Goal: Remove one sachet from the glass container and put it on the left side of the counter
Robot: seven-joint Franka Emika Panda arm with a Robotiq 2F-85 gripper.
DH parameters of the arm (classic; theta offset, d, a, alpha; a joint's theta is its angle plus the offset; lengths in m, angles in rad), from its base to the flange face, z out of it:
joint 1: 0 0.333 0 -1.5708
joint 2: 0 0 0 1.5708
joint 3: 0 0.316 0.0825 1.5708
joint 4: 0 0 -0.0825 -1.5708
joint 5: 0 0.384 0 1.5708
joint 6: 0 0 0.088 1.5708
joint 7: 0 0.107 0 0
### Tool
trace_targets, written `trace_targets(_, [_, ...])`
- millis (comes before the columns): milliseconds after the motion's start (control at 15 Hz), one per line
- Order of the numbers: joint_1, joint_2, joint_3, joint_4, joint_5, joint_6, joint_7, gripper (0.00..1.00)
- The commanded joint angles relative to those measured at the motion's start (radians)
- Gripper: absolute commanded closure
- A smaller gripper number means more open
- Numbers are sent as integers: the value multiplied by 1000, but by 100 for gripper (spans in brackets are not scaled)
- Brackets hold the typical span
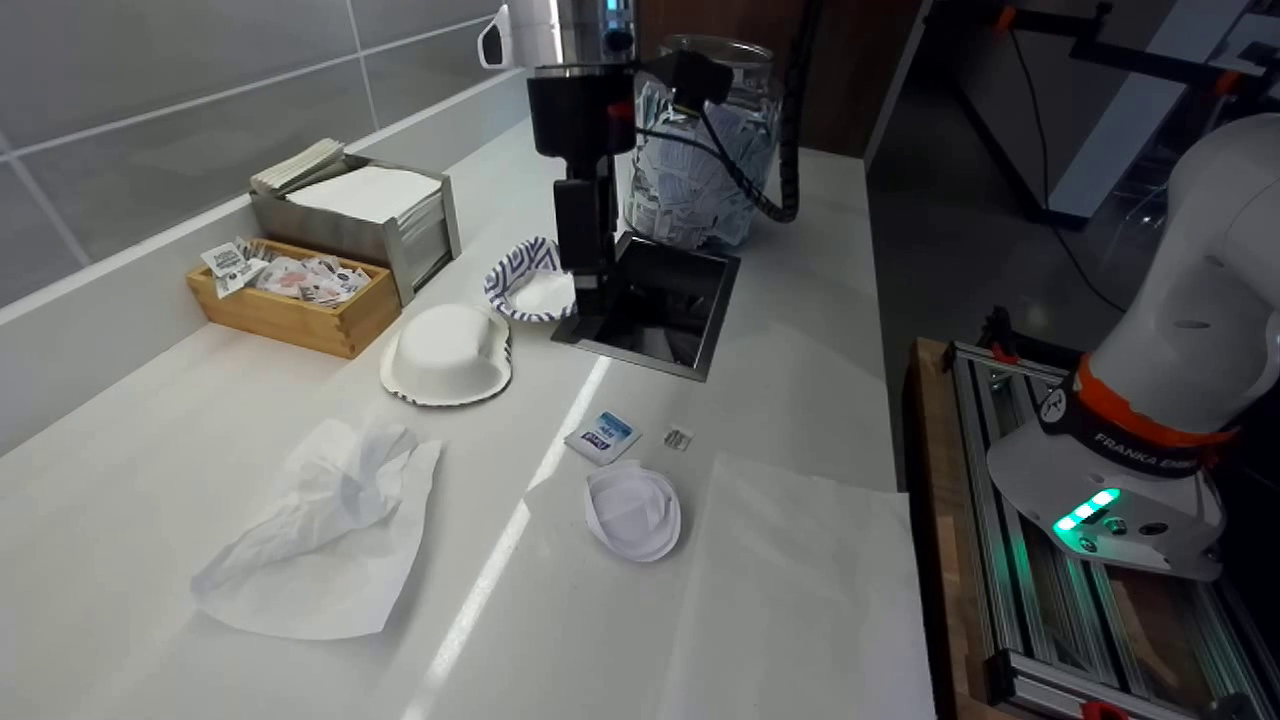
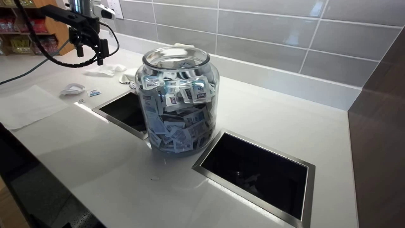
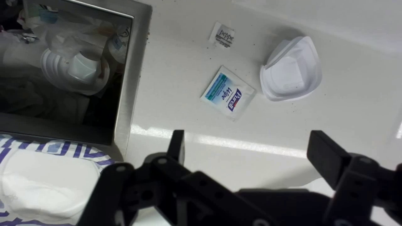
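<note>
- While the gripper (image 3: 246, 147) is hanging above the counter (image 3: 176, 62), its two fingers (image 3: 328, 160) are standing wide apart, with pale counter showing in the gap
- Ahead of the fingers in the wrist view, a loose sachet (image 3: 229, 93) is lying flat on the counter at a slant, printed side up
- Roughly square and mostly white, it is carrying a light blue band and a green stripe toward one edge, with "Wipe" showing in blue and "Purell" on a dark blue label
- Just beside one corner of it, a small white cup (image 3: 290, 72) is sitting with its wall folding inward, and a small packet (image 3: 222, 36) reading "peppe" is lying near both
- Across the sachet from the cup, a metal-framed opening (image 3: 134, 62) is showing jumbled litter (image 3: 78, 72), and a patterned bowl (image 3: 78, 150) is resting beside its corner
- Farther out, in both exterior views, the glass container (image 2: 176, 67) is standing upright, its mouth gaping
- Inside it, more sachets (image 2: 199, 90) are crowding against the clear wall at all angles, several turning blue-and-white Purell faces outward
</note>
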Motion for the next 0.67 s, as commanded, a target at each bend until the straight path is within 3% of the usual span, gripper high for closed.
trace_targets(0, [4, -21, 2, 67, -56, -77, 49, 0])
trace_targets(267, [12, -72, 4, 147, -122, -162, 120, 0])
trace_targets(333, [5, -43, 1, 125, -89, -112, 72, 0])
trace_targets(600, [8, -74, 2, 152, -107, -148, 98, 0])
